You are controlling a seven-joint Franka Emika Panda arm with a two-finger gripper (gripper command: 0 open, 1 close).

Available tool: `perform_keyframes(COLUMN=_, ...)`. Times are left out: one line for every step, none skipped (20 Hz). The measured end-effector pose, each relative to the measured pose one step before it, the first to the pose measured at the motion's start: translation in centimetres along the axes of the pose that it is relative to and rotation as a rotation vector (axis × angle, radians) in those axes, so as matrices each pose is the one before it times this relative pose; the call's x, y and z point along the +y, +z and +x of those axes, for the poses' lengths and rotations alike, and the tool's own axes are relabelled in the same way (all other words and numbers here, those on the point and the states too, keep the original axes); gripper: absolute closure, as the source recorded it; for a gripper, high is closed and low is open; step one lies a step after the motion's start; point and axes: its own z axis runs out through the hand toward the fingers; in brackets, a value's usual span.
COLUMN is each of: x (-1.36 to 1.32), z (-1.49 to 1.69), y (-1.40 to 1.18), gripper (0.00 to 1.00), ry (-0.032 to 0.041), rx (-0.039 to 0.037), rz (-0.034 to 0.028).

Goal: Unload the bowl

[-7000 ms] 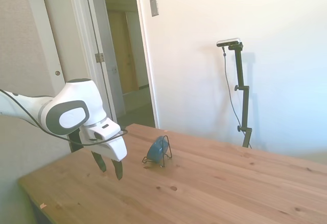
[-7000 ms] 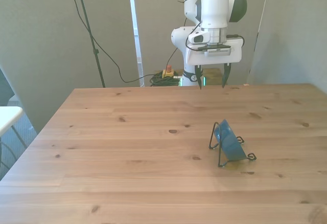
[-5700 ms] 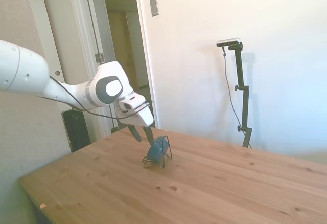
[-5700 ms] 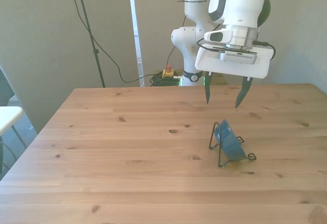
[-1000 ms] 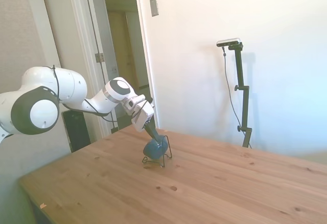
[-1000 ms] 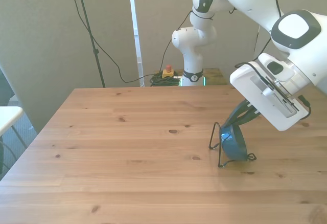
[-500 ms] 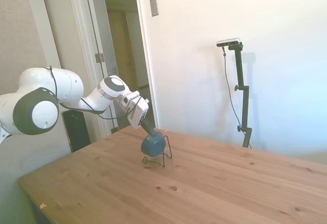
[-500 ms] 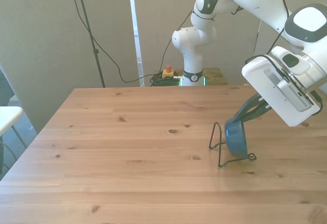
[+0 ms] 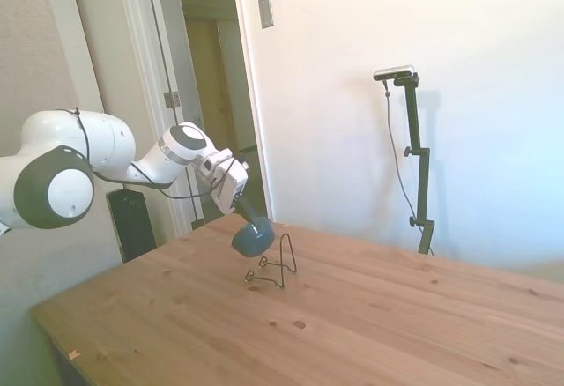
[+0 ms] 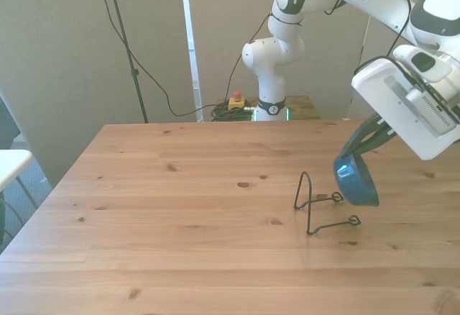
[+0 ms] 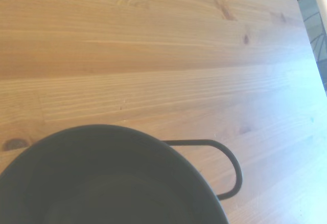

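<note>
Holding the bowl in the air at the tip of the gripper, fingers pinching its rim. Hanging tilted, rim edge-on to the front view, just off the front view's right of the rack and clear of it. Floating above the worktop in the side view too, bowl just left of the rack, with a gap between them and between bowl and wood. Gripper slanting down from the white arm to the bowl's upper edge.

Showing smooth, plain and teal-blue, round and shallow, with a glossy patch near the rim in the front view. Filling the wrist view's lower left as a dark curved mass, out of focus, with one wire loop of the rack peeking beside it. Standing thin and black, bent wire with an upright arch and two low feet ending in small curls. Lying pale and knotty, pine boards with long straight grain, matte, sunlit on the wrist view's far part.

Differing from half a second ago: then sitting propped inside the rack against the arch, now lifted out and shifted toward the front view's right. Rack standing empty now, unmoved. Seven seconds ago, gripper hanging spread near the worktop's far edge, well apart from the bowl.
</note>
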Motion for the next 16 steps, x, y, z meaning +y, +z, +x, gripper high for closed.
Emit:
perform_keyframes(x=0.845, z=-0.035, y=-0.822, gripper=1.00, ry=-0.00075, rx=0.00044, rz=0.02097)
perform_keyframes(x=0.981, z=-0.049, y=-0.833, gripper=1.00, ry=-0.00183, rx=0.00039, rz=0.01930)
perform_keyframes(x=1.058, z=0.074, y=-0.795, gripper=1.00, ry=0.00007, rx=-0.00025, rz=0.01978)
perform_keyframes(x=1.036, z=0.084, y=-0.595, gripper=1.00, ry=0.00033, rx=-0.00208, rz=0.01815)
perform_keyframes(x=1.085, z=0.147, y=-0.449, gripper=1.00, ry=0.00173, rx=-0.00330, rz=0.01603)
perform_keyframes(x=1.111, z=0.163, y=-0.227, gripper=1.00, ry=0.00177, rx=-0.00751, rz=0.01591)
perform_keyframes(x=1.088, z=0.134, y=-0.108, gripper=1.00, ry=0.00229, rx=-0.01048, rz=0.01688)
perform_keyframes(x=1.058, z=0.084, y=0.019, gripper=1.00, ry=0.00424, rx=-0.01607, rz=0.01758)
perform_keyframes(x=1.140, z=0.092, y=0.018, gripper=1.00, ry=0.00533, rx=-0.01455, rz=0.01900)
perform_keyframes(x=1.061, z=0.033, y=0.008, gripper=1.00, ry=0.00462, rx=-0.01242, rz=0.01912)
perform_keyframes(x=1.072, z=-0.077, y=0.042, gripper=1.00, ry=0.00487, rx=-0.01400, rz=0.02020)
perform_keyframes(x=1.048, z=-0.121, y=0.096, gripper=1.00, ry=0.00393, rx=-0.01152, rz=0.02117)
perform_keyframes(x=1.022, z=-0.259, y=0.193, gripper=1.00, ry=0.00291, rx=-0.01787, rz=0.02095)
perform_keyframes(x=1.036, z=-0.312, y=0.316, gripper=1.00, ry=0.00032, rx=-0.01955, rz=0.02210)
perform_keyframes(x=1.030, z=-0.313, y=0.419, gripper=1.00, ry=-0.00082, rx=-0.02202, rz=0.02214)
perform_keyframes(x=1.143, z=-0.268, y=0.568, gripper=1.00, ry=-0.00294, rx=-0.02011, rz=0.01949)
